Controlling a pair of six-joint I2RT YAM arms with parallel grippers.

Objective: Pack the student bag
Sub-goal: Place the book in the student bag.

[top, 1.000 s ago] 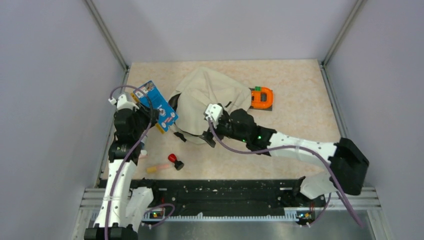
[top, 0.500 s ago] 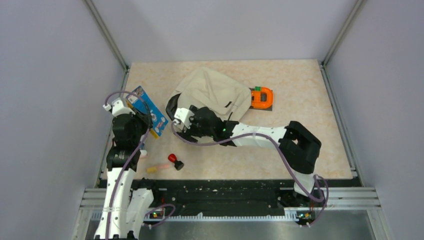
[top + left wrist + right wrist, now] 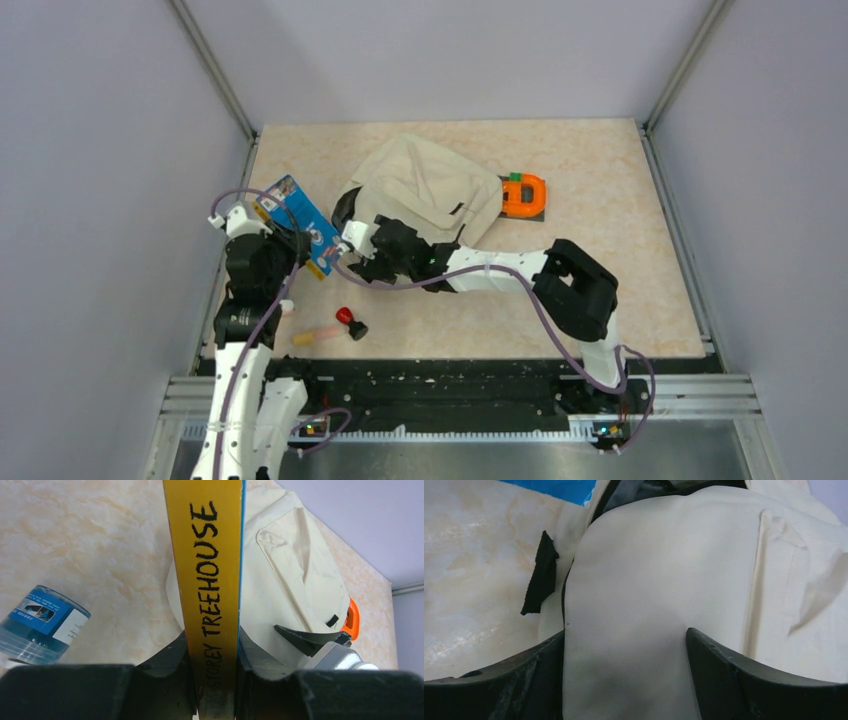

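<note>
The cream student bag [image 3: 430, 185] lies at the table's middle back, its dark opening facing left. My left gripper [image 3: 290, 248] is shut on a book [image 3: 300, 222] with a blue cover and holds it tilted just left of the bag. In the left wrist view the book's yellow spine [image 3: 210, 555] is clamped in my left gripper [image 3: 212, 680], with the bag [image 3: 295, 570] behind it. My right gripper [image 3: 352, 250] is at the bag's left edge. In the right wrist view my right gripper [image 3: 624, 645] stands open with bag fabric [image 3: 649, 580] between its fingers.
An orange item [image 3: 523, 195] on a dark pad lies right of the bag. A red and black item [image 3: 349, 320] and a pink-yellow stick [image 3: 315, 334] lie near the front left. A clear container with a blue label [image 3: 42, 625] lies left of the book.
My right arm has swung left from the bag's middle to its left edge, and the bag top has settled flatter. My left gripper has shifted slightly with the book.
</note>
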